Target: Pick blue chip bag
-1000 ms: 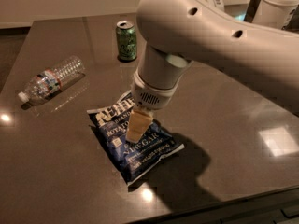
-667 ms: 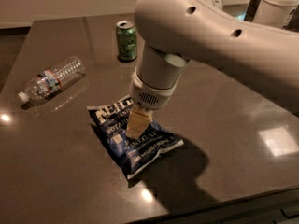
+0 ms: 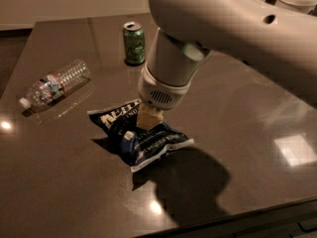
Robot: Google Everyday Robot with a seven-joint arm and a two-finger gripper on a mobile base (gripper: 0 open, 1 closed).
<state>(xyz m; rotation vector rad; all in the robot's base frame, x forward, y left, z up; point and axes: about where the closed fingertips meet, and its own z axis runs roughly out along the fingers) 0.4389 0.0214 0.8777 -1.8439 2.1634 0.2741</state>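
The blue chip bag is bunched up in my gripper, a navy crinkly bag with white lettering, near the middle. My gripper hangs from the big white arm and pinches the bag's upper middle. One tan finger shows against the bag; the rest of the gripper is hidden under the white wrist. The bag is rising off the table and looks bunched around the finger.
A green soda can stands upright at the back of the table. A clear plastic water bottle lies on its side at the left. The table's front edge runs along the bottom right.
The gripper has closed on the bag and risen a little with it. The bag's right side looks a little more crumpled and drawn in.
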